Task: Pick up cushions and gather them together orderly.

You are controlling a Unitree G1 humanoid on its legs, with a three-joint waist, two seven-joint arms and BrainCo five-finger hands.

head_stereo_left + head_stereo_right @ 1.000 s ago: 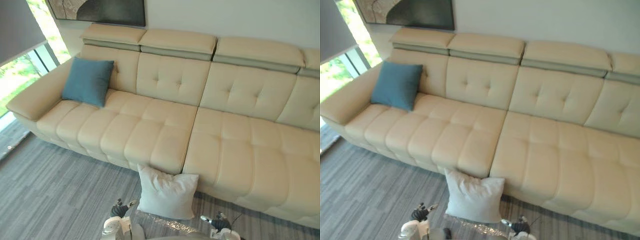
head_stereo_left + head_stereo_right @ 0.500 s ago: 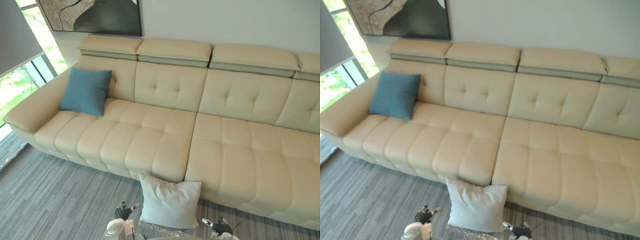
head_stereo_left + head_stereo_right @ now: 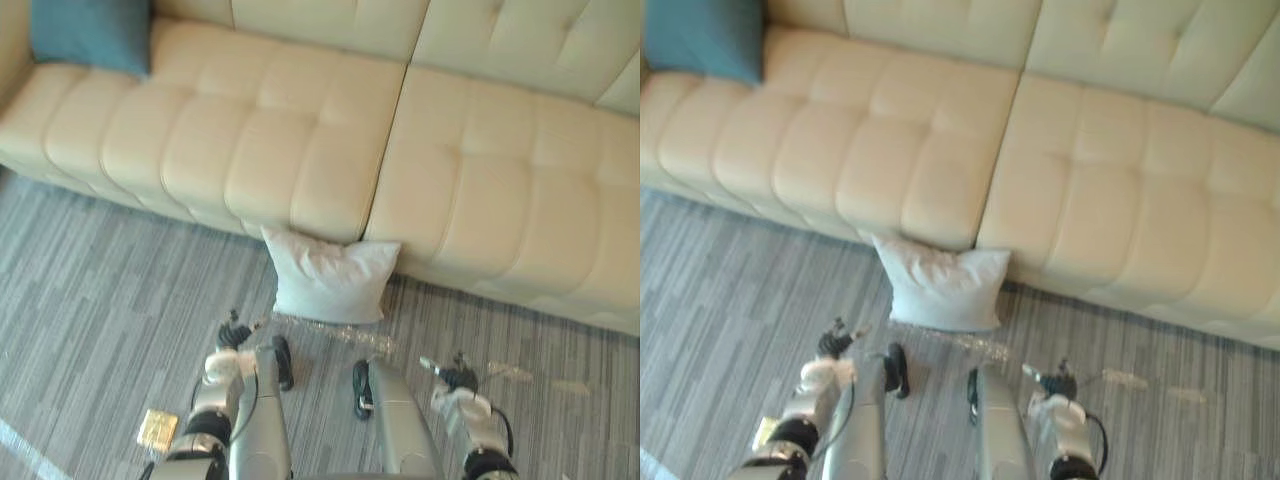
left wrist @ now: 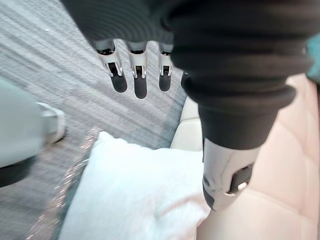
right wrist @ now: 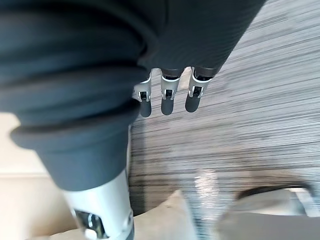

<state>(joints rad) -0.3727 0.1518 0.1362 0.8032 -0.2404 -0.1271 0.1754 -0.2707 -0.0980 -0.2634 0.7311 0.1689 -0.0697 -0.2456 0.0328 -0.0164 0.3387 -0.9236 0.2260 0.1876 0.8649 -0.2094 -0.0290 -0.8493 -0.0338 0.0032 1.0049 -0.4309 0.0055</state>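
The two eye views look down from high on the robot's head at the sofa [image 3: 330,130] across the top of the frame and the grey floor [image 3: 90,300] below. Both share the white cushion [image 3: 328,280] in the middle. The left wrist view looks past the left robot hand [image 4: 134,82], very near that cushion. The right wrist view looks past the right robot hand [image 5: 167,100] at the floor.

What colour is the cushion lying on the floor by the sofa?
White. The cushion shows best in the left eye view, against the cream sofa.
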